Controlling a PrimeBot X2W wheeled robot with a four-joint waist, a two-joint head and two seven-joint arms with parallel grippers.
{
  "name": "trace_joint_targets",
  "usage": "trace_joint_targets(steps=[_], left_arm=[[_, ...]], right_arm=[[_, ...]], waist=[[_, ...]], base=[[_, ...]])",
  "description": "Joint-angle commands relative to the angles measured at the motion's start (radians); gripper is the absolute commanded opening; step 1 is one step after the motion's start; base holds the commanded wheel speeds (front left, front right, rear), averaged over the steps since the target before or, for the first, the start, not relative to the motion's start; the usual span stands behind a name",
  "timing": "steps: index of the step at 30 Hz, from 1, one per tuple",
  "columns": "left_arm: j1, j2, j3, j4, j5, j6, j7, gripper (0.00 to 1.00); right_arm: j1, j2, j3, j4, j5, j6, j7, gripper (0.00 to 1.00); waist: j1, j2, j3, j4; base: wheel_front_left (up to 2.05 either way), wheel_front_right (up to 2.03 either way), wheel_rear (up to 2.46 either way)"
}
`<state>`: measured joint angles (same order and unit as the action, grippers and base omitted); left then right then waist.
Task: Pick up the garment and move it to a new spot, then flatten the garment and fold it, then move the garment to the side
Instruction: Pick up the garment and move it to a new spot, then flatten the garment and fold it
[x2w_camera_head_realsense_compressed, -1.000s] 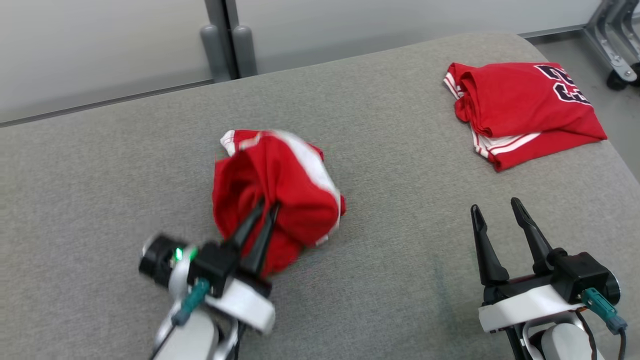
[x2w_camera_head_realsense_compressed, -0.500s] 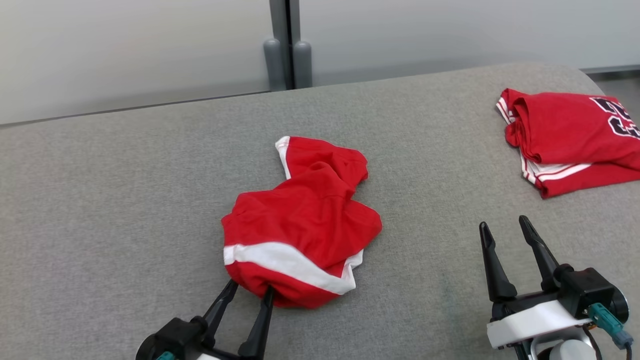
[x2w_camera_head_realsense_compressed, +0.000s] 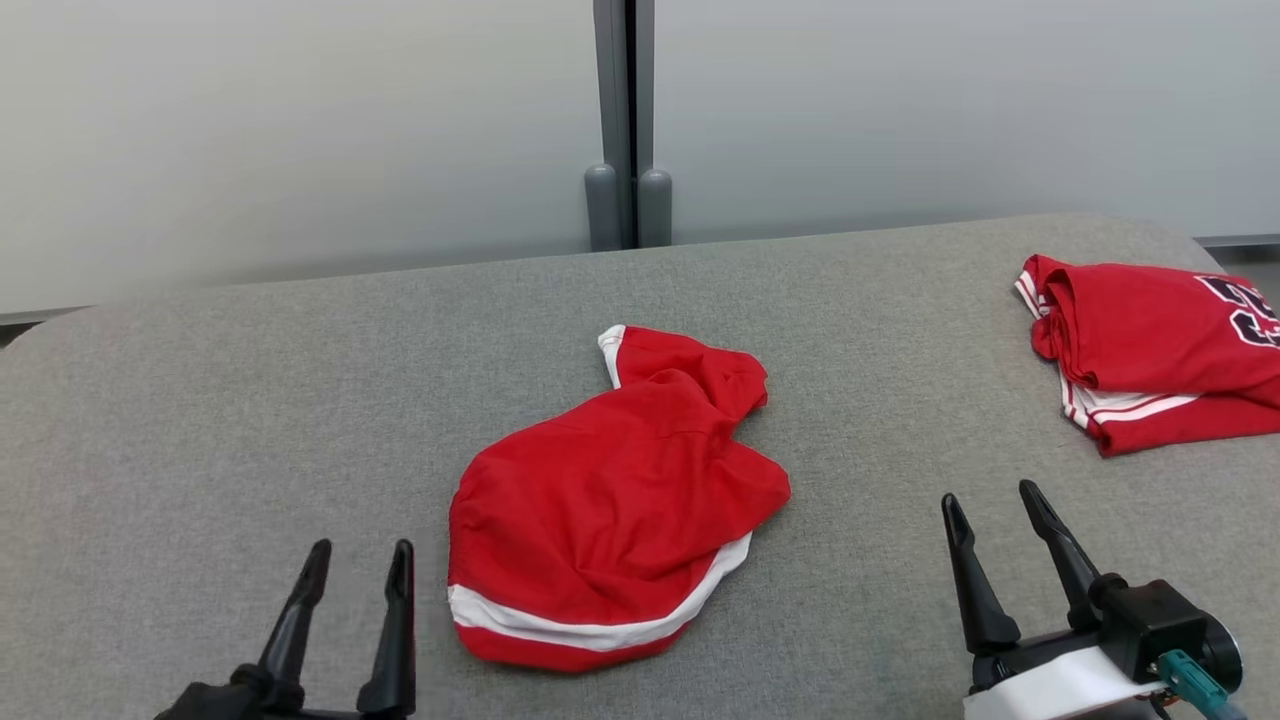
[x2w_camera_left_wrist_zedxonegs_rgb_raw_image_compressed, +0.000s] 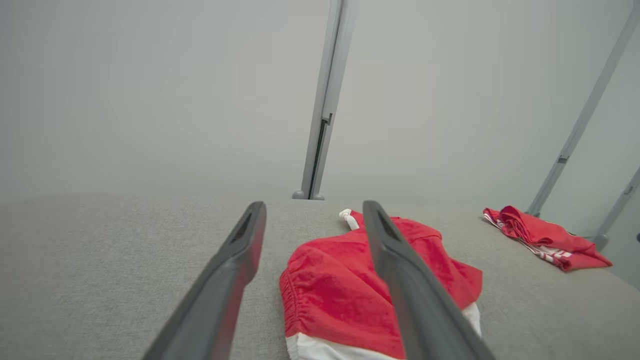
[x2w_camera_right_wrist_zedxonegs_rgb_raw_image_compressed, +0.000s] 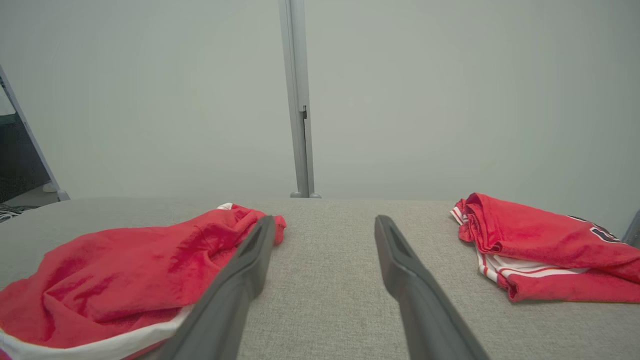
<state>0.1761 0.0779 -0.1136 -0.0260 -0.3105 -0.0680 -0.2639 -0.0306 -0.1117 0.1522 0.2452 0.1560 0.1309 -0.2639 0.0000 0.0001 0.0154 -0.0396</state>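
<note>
The grey cloth-covered table (x2w_camera_head_realsense_compressed: 220, 400) spans the head view. Its far edge runs below a pale wall (x2w_camera_head_realsense_compressed: 300, 120) and rounds off at the far left and far right corners, and a grey post (x2w_camera_head_realsense_compressed: 627, 120) stands behind the middle of that edge. Broad bare cloth lies left of centre and along the far strip, with a narrower bare band between the two red items. The garment (x2w_camera_head_realsense_compressed: 610, 500), red with a white band along its near hem, lies crumpled in the middle of the table, one white-edged flap pointing toward the far edge. A folded red jersey (x2w_camera_head_realsense_compressed: 1150, 350) with dark numerals sits near the far right corner, well apart from the garment, its right side cut off by the frame. The left gripper (x2w_camera_head_realsense_compressed: 361, 550) hovers at the near left, fingers spread and empty, just beside the garment's near-left edge without touching it. The right gripper (x2w_camera_head_realsense_compressed: 989, 494) at the near right also has its fingers spread and holds nothing, over bare cloth nearer than the gap between garment and jersey.
</note>
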Motion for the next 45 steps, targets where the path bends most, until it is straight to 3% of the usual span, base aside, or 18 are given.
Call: trace_joint_targets(steps=[1, 7, 12, 14, 19, 37, 42, 45], left_arm=[[0.01, -0.002, 0.022, -0.014, 0.021, 0.013, 0.0, 1.0], [0.059, -0.021, 0.081, -0.028, 0.108, 0.067, 0.0, 1.0], [0.088, -0.026, 0.066, -0.022, 0.162, 0.111, 0.0, 1.0], [0.093, -0.025, 0.059, -0.027, 0.16, 0.157, 0.0, 1.0], [0.098, -0.025, 0.051, -0.027, 0.169, 0.184, 0.0, 1.0], [0.084, -0.026, 0.04, 0.019, 0.19, 0.165, 0.0, 1.0], [0.066, -0.026, 0.018, 0.032, 0.191, 0.157, 0.0, 1.0], [0.056, -0.026, 0.001, 0.037, 0.204, 0.152, 0.0, 1.0]], right_arm=[[0.01, -0.001, 0.004, -0.007, -0.002, 0.0, 0.0, 1.0], [0.053, -0.001, 0.014, -0.015, 0.0, 0.0, -0.001, 1.0], [0.087, 0.007, 0.014, -0.008, 0.008, 0.0, -0.001, 1.0], [0.093, 0.013, 0.019, -0.003, 0.007, 0.0, -0.001, 1.0], [0.093, 0.016, 0.024, -0.001, 0.01, 0.0, 0.0, 1.0], [0.082, 0.014, 0.084, 0.027, 0.032, 0.0, 0.0, 1.0], [0.034, 0.025, 0.212, 0.11, 0.123, 0.0, -0.001, 1.0], [-0.002, 0.043, 0.229, 0.172, 0.281, -0.001, 0.0, 1.0]], waist=[[0.0, -0.0001, -0.012, 0.003], [0.0, -0.0001, -0.035, 0.006], [0.0, -0.0001, -0.049, 0.012], [0.0, -0.0001, -0.054, 0.015], [0.0, -0.0001, -0.059, 0.015], [0.0, -0.0001, -0.057, 0.03], [0.0, -0.0001, -0.048, 0.059], [0.0, -0.0001, -0.04, 0.086]], base=[[0.0, 0.0, 0.0], [0.0, 0.0, 0.0], [0.0, 0.0, 0.0], [0.0, 0.0, 0.0], [0.0, 0.0, 0.0], [0.0, 0.0, 0.0], [0.0, 0.0, 0.0], [0.0, 0.0, 0.0]])
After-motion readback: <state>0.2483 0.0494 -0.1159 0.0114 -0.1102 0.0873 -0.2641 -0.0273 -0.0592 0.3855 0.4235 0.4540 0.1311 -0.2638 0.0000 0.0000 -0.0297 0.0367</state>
